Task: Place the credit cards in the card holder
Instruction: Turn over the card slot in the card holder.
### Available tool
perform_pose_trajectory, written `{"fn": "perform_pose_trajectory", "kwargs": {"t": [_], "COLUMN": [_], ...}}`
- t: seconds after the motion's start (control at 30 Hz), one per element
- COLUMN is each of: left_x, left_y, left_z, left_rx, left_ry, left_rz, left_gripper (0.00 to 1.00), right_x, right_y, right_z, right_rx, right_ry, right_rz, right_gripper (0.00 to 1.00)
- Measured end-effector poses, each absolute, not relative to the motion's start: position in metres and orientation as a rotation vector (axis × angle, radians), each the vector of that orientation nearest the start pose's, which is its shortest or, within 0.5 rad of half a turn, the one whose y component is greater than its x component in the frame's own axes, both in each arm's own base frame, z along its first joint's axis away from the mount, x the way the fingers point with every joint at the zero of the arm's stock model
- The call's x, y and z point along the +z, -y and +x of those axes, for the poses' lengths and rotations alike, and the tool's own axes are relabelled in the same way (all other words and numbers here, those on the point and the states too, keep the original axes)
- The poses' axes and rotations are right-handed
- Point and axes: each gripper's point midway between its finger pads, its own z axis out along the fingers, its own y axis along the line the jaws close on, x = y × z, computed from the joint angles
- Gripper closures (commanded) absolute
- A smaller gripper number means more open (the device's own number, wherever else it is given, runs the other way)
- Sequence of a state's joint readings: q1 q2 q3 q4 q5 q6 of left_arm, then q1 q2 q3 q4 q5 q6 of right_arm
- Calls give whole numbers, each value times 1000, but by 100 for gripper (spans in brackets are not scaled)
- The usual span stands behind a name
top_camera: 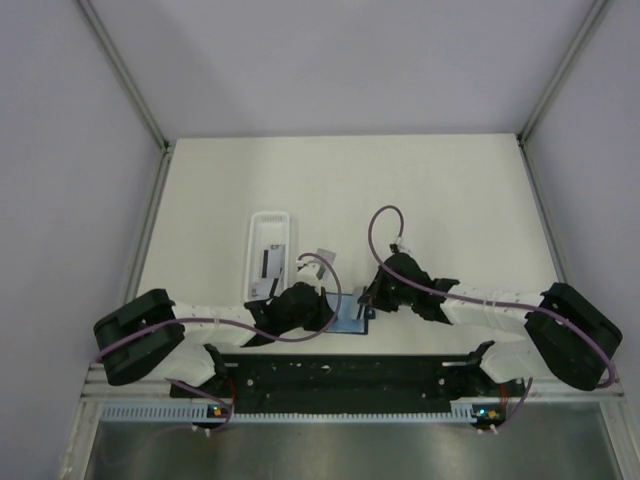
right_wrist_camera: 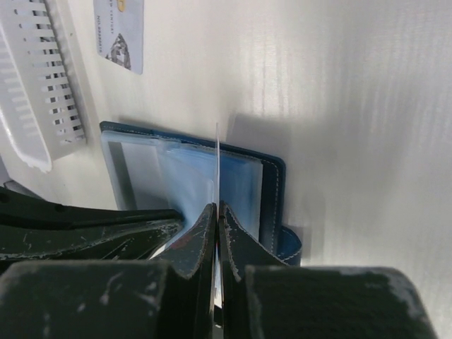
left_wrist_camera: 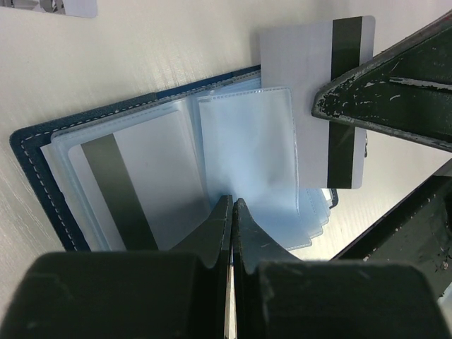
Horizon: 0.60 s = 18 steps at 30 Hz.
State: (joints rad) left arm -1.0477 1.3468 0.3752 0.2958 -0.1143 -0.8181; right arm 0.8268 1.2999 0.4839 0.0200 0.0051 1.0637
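The card holder (top_camera: 350, 320) lies open near the front edge, navy outside (left_wrist_camera: 42, 162), with clear blue sleeves inside. One sleeve holds a grey credit card (left_wrist_camera: 134, 183) with a black stripe. My left gripper (left_wrist_camera: 232, 203) is shut, its tips resting on the sleeves. My right gripper (right_wrist_camera: 217, 206) is shut on a second credit card (left_wrist_camera: 304, 78), grey with a black stripe. That card shows edge-on (right_wrist_camera: 217, 162) in the right wrist view, its far edge over the open holder (right_wrist_camera: 272, 191). The two grippers (top_camera: 330, 312) (top_camera: 366, 303) meet over the holder from either side.
A long white tray (top_camera: 270, 225) stands behind the left gripper with two cards in it. A loose card (top_camera: 322, 257) lies on the table beside it. The right wrist view shows a printed card (right_wrist_camera: 119, 32) and the slotted side of the white tray.
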Motion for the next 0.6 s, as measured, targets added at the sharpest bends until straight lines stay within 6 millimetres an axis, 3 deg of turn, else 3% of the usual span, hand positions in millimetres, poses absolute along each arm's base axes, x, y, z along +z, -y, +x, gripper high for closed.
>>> {"fn": "perform_pose_trajectory", "kwargs": {"t": [0.37, 0.5, 0.6], "left_x": [26, 38, 54], "left_y": [287, 287, 288], "left_z": [149, 148, 148], "left_rx": [-878, -902, -936], "left_ry": [-2372, -2347, -2301], "left_rz": [224, 244, 253], "left_gripper": [99, 83, 76], "right_x": [42, 46, 49], "right_y": [-273, -275, -274], "right_z": [186, 185, 184], "right_rx": [972, 1001, 1010], "right_ry": [-2519, -2506, -2498], "right_rz": [276, 265, 253], "right_gripper": [100, 100, 100]}}
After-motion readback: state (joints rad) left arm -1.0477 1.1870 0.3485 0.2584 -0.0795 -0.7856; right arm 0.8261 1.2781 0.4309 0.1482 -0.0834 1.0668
